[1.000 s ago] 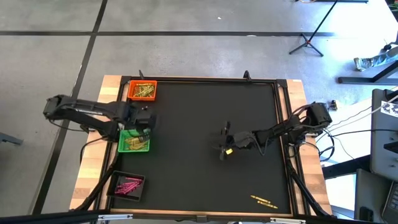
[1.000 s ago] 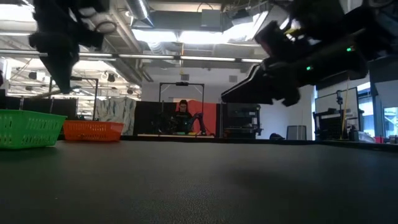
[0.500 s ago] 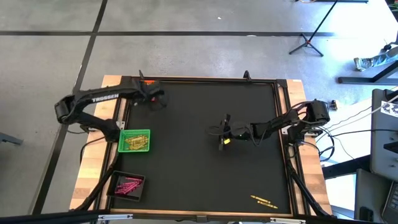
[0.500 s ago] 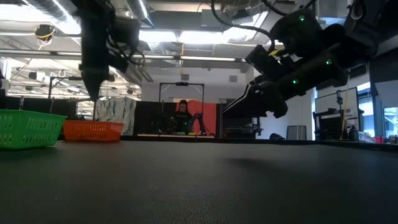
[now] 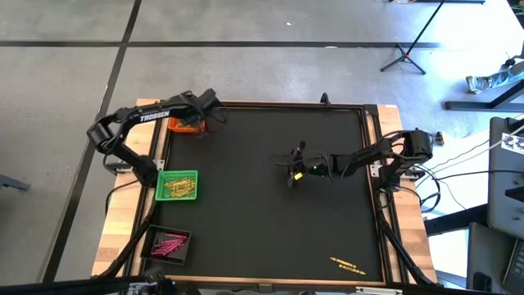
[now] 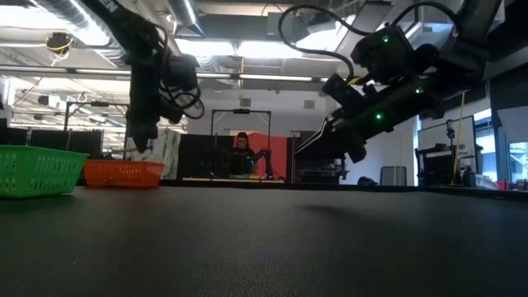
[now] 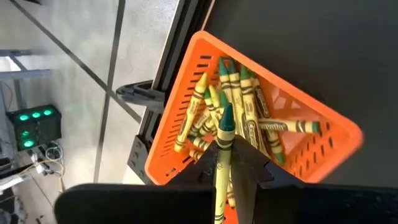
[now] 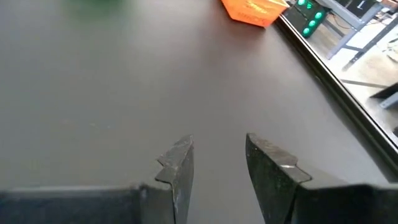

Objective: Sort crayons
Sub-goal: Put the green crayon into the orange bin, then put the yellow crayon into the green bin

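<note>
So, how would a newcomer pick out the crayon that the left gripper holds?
Find the orange tray at the black mat's far left corner. The left gripper hangs above it, shut on one green crayon. That crayon alone is pinched between fingers; the others lie loose in the tray.

Left end effector (image 7: 225, 163) clamped (right (image 8: 219, 163) agape)

Ceiling strip lights (image 6: 247, 49) are glaring brightly behind the arms, silhouetting them. Below those lights, the black mat (image 6: 264, 239) is lying dim, showing only faint, soft shadows.

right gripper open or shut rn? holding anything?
Open and empty: in the right wrist view the right gripper shows a clear gap between its two dark fingers, with only bare black table mat beneath.
</note>
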{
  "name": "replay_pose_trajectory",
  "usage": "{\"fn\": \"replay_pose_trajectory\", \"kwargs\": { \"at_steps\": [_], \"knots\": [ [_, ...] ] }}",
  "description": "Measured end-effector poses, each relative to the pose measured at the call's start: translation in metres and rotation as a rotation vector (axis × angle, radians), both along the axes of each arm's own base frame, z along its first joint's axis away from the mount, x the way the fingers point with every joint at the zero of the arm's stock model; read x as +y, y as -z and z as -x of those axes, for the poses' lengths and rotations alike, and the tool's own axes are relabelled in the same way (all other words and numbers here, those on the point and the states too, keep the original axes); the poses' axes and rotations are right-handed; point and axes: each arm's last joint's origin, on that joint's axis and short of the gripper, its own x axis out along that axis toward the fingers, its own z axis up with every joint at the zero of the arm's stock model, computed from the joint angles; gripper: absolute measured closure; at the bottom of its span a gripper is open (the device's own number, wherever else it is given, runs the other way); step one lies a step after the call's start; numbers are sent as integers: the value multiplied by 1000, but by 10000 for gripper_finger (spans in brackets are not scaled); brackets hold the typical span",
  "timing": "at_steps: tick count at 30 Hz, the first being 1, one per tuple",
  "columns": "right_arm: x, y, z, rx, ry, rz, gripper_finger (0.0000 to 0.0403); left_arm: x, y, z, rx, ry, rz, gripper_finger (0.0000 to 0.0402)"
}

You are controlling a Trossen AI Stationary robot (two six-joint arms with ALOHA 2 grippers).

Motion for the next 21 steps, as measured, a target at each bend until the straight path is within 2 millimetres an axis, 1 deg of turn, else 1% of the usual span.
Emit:
{"fn": "replay_pose_trajectory", "kwargs": {
  "at_steps": [3, 5, 13, 16, 18, 21],
  "knots": [
    [-4, 0, 0, 0, 13, 1, 260, 5, 5, 1, 26, -8, 11, 391],
    [-7, 0, 1, 0, 23, 1, 260, 7, 7, 3, 38, -8, 16, 384],
    [-7, 0, 1, 8, 11, 20, 260, 6, 6, 4, 84, -30, -28, 311],
    [-7, 0, 1, 7, 11, 20, 260, -3, 3, -3, 80, -42, -35, 297],
    [-7, 0, 1, 7, 11, 20, 260, -12, -3, -13, 45, -33, -25, 295],
    [-5, 0, 0, 2, 4, 8, 260, -31, -14, -28, -43, 25, -9, 294]
  ]
}}
